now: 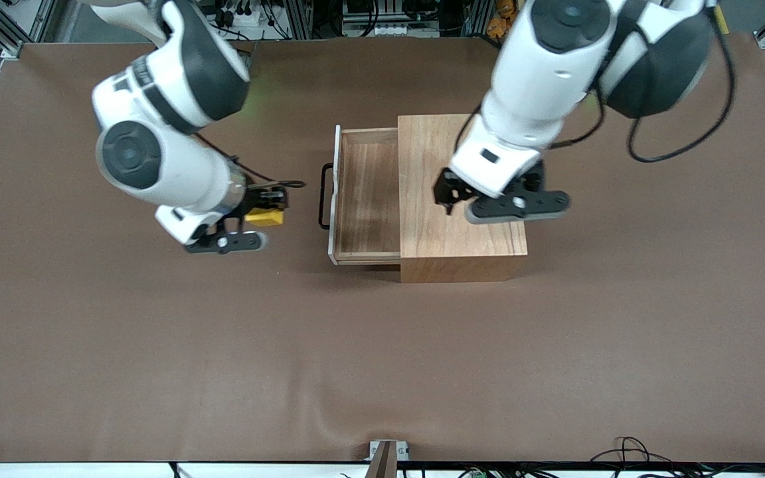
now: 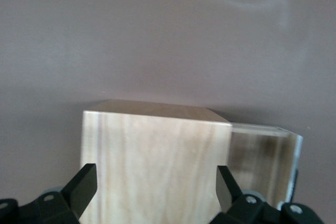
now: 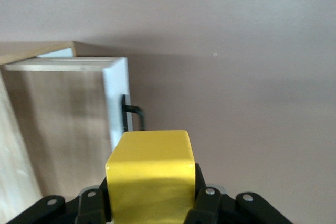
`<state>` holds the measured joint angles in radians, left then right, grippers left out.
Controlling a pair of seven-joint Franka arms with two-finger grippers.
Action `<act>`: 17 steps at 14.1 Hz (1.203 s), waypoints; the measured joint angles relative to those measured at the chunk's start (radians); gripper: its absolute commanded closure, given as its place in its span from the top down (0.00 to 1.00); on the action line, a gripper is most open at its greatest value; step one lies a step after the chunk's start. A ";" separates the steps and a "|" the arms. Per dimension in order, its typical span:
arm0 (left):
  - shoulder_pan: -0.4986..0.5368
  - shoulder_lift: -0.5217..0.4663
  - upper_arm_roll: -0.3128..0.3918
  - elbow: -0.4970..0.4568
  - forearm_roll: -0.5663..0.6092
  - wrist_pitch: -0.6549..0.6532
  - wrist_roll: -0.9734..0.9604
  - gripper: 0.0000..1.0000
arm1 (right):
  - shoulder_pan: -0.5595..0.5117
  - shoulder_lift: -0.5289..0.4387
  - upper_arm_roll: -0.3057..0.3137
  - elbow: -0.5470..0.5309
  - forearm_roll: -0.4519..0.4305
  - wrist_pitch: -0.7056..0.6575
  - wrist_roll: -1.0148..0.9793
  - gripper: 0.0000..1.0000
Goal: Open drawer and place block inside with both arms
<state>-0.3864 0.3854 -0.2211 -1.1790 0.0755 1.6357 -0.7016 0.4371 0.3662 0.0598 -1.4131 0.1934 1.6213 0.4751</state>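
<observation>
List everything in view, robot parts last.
wooden box: one, light wood, mid-table.
drawer: one, light wood with pale front and black handle, pulled open toward the right arm's end, nothing in it.
block: one, yellow, held in the right tool.
table cover: one, brown.
right tool: black, shut on the block, over the table beside the handle.
left tool: black, open, over the box top.
</observation>
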 measured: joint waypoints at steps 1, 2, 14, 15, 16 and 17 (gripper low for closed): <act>0.018 0.000 0.001 -0.002 0.002 -0.027 0.005 1.00 | 0.033 0.000 0.000 -0.022 0.000 0.040 0.032 0.06; 0.034 0.000 0.003 -0.003 0.010 -0.055 0.013 1.00 | 0.066 0.001 0.000 -0.051 -0.001 0.086 0.056 0.06; 0.312 -0.123 0.003 -0.012 0.041 -0.187 0.500 1.00 | 0.294 0.070 -0.002 -0.285 -0.044 0.487 0.254 0.36; 0.317 -0.138 0.002 -0.021 0.041 -0.195 0.517 1.00 | 0.296 0.078 -0.002 -0.285 -0.045 0.489 0.254 0.67; 0.323 -0.161 0.001 -0.041 0.040 -0.207 0.530 1.00 | 0.299 0.085 -0.002 -0.285 -0.045 0.492 0.254 0.89; 0.329 -0.192 0.000 -0.075 0.040 -0.210 0.536 1.00 | 0.301 0.091 -0.002 -0.285 -0.045 0.494 0.254 0.99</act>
<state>-0.0573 0.1938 -0.2210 -1.2540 0.1159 1.4255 -0.1653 0.7378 0.4567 0.0577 -1.6979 0.1481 2.1153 0.7288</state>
